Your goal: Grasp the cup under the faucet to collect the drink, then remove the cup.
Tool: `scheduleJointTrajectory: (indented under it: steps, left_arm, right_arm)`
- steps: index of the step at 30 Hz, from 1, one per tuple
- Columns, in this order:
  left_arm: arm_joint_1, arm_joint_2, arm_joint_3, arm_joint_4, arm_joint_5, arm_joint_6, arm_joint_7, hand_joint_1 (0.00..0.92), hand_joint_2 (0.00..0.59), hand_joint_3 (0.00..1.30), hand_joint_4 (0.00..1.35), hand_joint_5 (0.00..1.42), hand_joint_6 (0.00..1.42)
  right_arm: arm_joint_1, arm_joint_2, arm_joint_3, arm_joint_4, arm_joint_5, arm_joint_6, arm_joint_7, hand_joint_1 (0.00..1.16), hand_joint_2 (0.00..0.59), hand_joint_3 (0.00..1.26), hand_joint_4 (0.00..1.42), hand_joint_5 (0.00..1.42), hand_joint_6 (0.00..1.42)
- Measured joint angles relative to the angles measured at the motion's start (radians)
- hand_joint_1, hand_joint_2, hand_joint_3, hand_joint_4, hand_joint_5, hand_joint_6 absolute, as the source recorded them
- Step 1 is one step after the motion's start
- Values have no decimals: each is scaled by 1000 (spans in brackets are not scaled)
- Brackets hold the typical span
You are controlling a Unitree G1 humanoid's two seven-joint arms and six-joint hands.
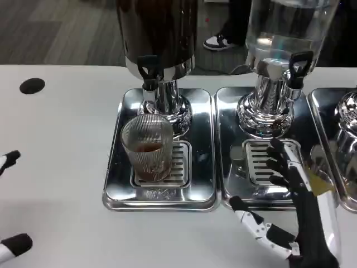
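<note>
Right hand [290,206] is nearest, fingers spread wide and holding nothing, over the front of the middle tray [231,167], well apart from the cup [148,148]. Left hand [10,201] shows only fingertips at the left edge of my view, spread wide and holding nothing. Cup stands upright on the left tray's grate [178,164], under the dark dispenser's faucet [148,70], w/ a little brown drink inside. Probably no filling is in progress, cup approx. one quarter full.

cup [148,146]: ribbed clear plastic | trays [114,190]: glossy polished metal | table [56,139]: matt white
</note>
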Motion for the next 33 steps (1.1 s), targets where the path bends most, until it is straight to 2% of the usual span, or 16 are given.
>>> scheduleJointTrajectory:
  steps: [6,16,24,33]
  left_arm:
    - [19,9,1,-1,-33,5,1,0,5,0,0,0,0]
    - [86,12,25,-23,-35,10,20,0,5,0,0,0,0]
    - [114,11,50,-58,-39,25,37,0,5,0,0,0,0]
    - [142,-1,65,-72,-49,26,45,0,6,0,0,0,0]
  right_arm:
    - [-83,-3,24,96,4,-2,-25,923,187,122,164,209,284]
    - [-269,-2,74,310,15,-10,-57,944,183,122,151,209,279]
    - [-386,5,97,427,37,-13,-58,943,182,122,151,209,278]
    - [-478,18,118,537,50,-17,-58,941,181,114,149,209,278]
